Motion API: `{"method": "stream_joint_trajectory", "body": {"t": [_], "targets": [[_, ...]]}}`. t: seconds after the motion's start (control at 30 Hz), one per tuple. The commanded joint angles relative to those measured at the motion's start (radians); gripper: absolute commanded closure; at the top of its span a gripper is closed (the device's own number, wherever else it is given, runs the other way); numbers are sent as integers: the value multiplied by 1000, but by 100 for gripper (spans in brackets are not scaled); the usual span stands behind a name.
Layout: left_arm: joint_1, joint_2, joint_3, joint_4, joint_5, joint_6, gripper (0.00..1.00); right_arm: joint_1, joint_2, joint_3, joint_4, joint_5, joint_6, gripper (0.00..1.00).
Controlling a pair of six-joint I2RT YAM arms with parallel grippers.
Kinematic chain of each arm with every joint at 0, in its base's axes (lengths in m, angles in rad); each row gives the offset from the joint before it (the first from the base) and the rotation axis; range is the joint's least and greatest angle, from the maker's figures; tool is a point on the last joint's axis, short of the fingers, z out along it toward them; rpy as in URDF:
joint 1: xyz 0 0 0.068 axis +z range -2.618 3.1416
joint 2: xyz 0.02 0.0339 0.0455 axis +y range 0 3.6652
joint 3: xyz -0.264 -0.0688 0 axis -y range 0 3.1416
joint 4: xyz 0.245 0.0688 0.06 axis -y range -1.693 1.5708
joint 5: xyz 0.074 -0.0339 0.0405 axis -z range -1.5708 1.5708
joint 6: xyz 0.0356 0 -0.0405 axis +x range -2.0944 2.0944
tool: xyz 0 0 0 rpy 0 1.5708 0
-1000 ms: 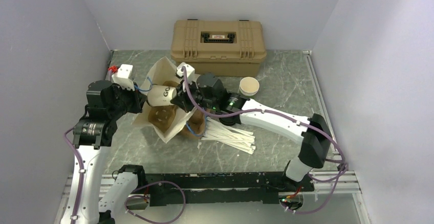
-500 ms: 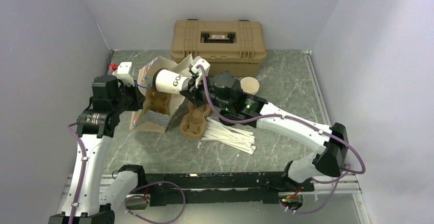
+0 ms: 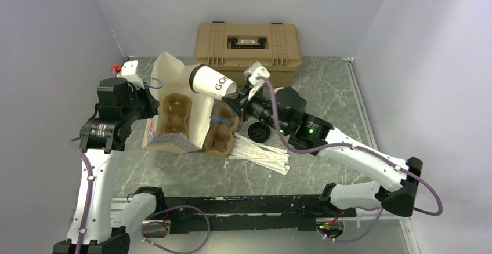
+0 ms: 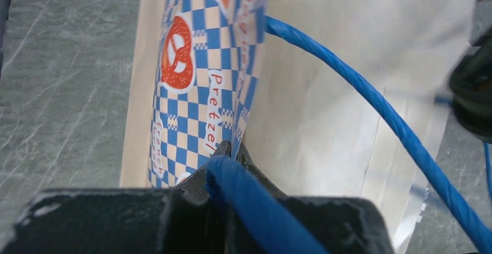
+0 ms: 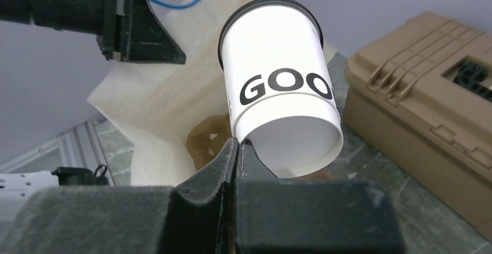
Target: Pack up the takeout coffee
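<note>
The grey worktop [image 3: 325,91] carries a tan toolbox [image 3: 248,45] at twelve o'clock. Its lid is latched down, so I cannot see what is in it.

In front of it, toward ten o'clock, a paper bag [image 3: 174,71] stands upright with the mouth gaping. The left fingers [image 4: 242,162] are pressed together on the bag's printed edge and hold it open. Inside sits a brown pulp cup carrier [image 3: 176,110], its wells bare as far as I can see. A second carrier [image 3: 222,137] stands outside, just beside the bag at its four o'clock, and a fan of white sticks [image 3: 261,154] lies near that.

The takeout coffee [image 3: 210,82] is in the air over the bag's far right edge, tipped well over. The right fingers [image 5: 216,167] pinch the rim of its base, and from them the cup stretches toward ten o'clock, its black-lidded end leading.

The bag's carrier lies at about eight o'clock from the cup and lower. I'd say the right arm, being the one that has it, must stand the cup upright before lowering it.

A loose black lid [image 3: 259,132] lies on the worktop under the right arm.
</note>
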Motion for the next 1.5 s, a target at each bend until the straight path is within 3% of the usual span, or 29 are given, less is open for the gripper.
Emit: {"method": "stream_joint_trajectory", "body": {"t": [0.0, 0.2, 0.43, 0.63, 0.97, 1.0, 1.03, 1.47], "targets": [[0, 15, 55, 8, -11, -58, 100, -1, -98, -21, 94, 28, 3, 100], [19, 34, -4, 52, 9, -96, 100, 0, -184, -72, 118, 21, 18, 100], [150, 83, -31, 93, 139, -126, 100, -1, -245, -114, 115, 19, 23, 100], [190, 104, -104, 132, 190, -145, 99, -1, -262, -127, 98, 21, 21, 100], [200, 107, -36, 21, 104, -87, 49, 0, -267, -145, 112, 10, 21, 100], [201, 104, -26, 11, 93, -80, 8, 0, -265, -147, 114, 7, 22, 100], [200, 102, -15, -5, 84, -75, 2, 0, -263, -147, 116, 4, 24, 100], [200, 102, 192, -144, 103, -29, 1, -1, -266, -136, 108, -23, 23, 100]]}}
